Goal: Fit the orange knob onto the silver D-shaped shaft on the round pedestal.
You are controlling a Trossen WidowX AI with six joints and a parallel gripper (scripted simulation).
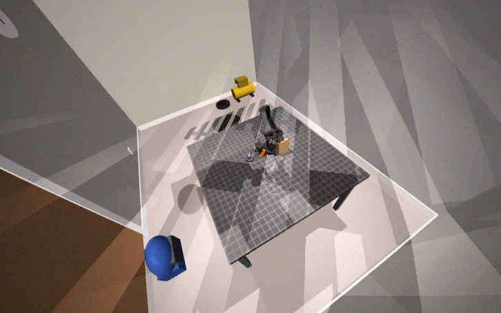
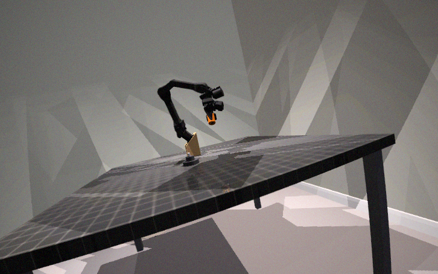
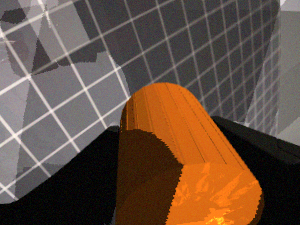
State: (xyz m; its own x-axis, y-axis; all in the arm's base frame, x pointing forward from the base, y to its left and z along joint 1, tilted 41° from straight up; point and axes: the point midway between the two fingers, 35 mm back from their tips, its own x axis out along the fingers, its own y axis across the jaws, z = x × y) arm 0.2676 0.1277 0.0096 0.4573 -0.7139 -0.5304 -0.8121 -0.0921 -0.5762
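Dark gridded table point(image 1: 295, 221) on black legs point(image 2: 376, 206), patched with light and shadow. Near the middle: round pedestal point(image 2: 190, 161) with silver D-shaped shaft point(image 2: 188, 154) standing upright on it. Just beyond, tan wedge-shaped arm base point(image 2: 193, 145), also directly on the top. Pedestal and base near each other; contact unclear.

The black arm point(image 2: 171, 103) rises from its base at the table, bends at the elbow and reaches forward; the wrist turns down; the gripper point(image 2: 211, 120) hangs high above the table top, its fingers closed on the orange knob point(image 3: 186, 181)
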